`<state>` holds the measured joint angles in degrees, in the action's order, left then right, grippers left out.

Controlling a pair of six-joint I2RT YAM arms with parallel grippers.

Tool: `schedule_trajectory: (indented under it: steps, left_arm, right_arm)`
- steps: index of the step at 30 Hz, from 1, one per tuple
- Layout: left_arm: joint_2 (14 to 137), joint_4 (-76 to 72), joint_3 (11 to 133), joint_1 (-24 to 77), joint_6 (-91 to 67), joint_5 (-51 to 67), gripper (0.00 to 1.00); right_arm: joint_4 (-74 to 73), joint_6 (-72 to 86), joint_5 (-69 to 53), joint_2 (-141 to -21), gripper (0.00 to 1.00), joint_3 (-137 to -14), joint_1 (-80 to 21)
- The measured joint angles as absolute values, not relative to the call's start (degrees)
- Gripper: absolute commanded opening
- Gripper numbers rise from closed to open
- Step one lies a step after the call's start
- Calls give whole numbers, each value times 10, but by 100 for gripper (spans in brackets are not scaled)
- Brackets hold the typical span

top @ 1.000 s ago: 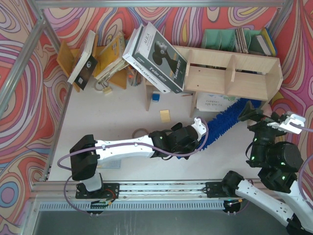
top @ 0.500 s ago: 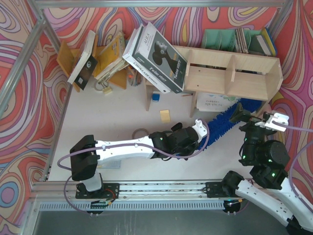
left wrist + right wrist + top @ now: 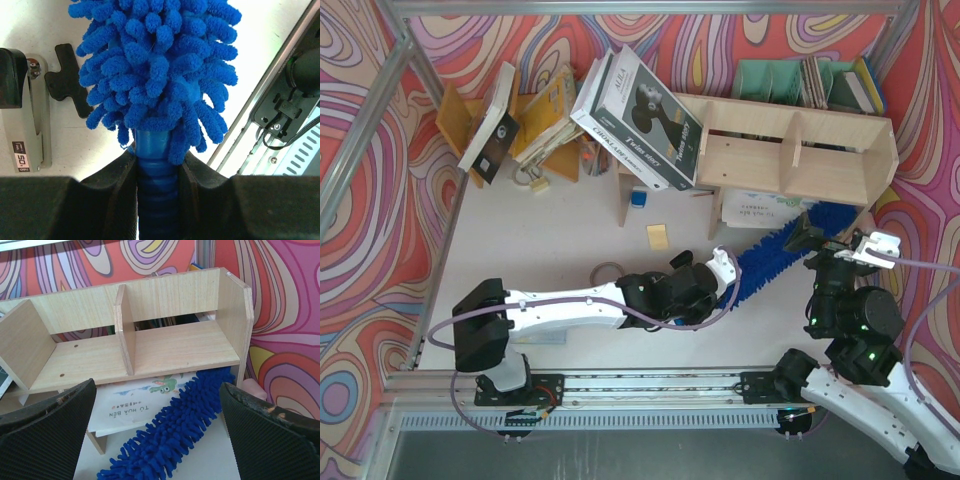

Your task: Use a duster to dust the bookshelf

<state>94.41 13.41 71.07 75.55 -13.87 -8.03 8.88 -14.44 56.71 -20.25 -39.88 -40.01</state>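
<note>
two arms on the table, both in front of the bookshelf [image 3: 790, 150]. nearest to us, well short of the bookshelf, the left gripper [image 3: 157, 167] has its jaws pinching the ribbed blue handle of the duster [image 3: 155, 65], one black finger tight on each side. a grey stapler [image 3: 25, 125] and a small black flat piece [image 3: 67, 75] lie on the white tabletop beside the fluffy head, on the near side of the bookshelf. moving out: the duster head runs at a slant toward the bookshelf's right end, and its tip is tucked under the bottom board, just beside the right side panel. the right gripper [image 3: 157, 410] faces the bookshelf's open front with jaws spread wide and nothing between them, the blue head lying across its view. under the bookshelf, a picture booklet [image 3: 135, 407] lies flat, touching the duster. both right-hand compartments show bare plywood. a large boxed book [image 3: 640, 110] leans tilted on the bookshelf's left end. behind the bookshelf, teal books [image 3: 800, 80] stand against the patterned wall.
</note>
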Motion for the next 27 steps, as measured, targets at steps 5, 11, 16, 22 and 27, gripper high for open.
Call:
schedule_trajectory:
  steps: [5, 11, 16, 22, 27]
  left_arm:
    - [948, 137, 712, 755, -139, -70, 0]
    - [961, 144, 715, 757, -136, -80, 0]
    - [949, 137, 715, 758, -130, -110, 0]
    - [923, 119, 715, 753, -126, -152, 0]
    - [910, 114, 701, 732, -140, -189, 0]
  right_arm:
    - [89, -146, 565, -203, 99, -399, -397]
    - [90, -148, 562, -203, 99, -399, -397]
    - [91, -149, 559, -203, 99, -399, -393]
    - [91, -150, 558, -203, 99, -399, -393]
    - [91, -152, 558, -203, 99, -399, -393]
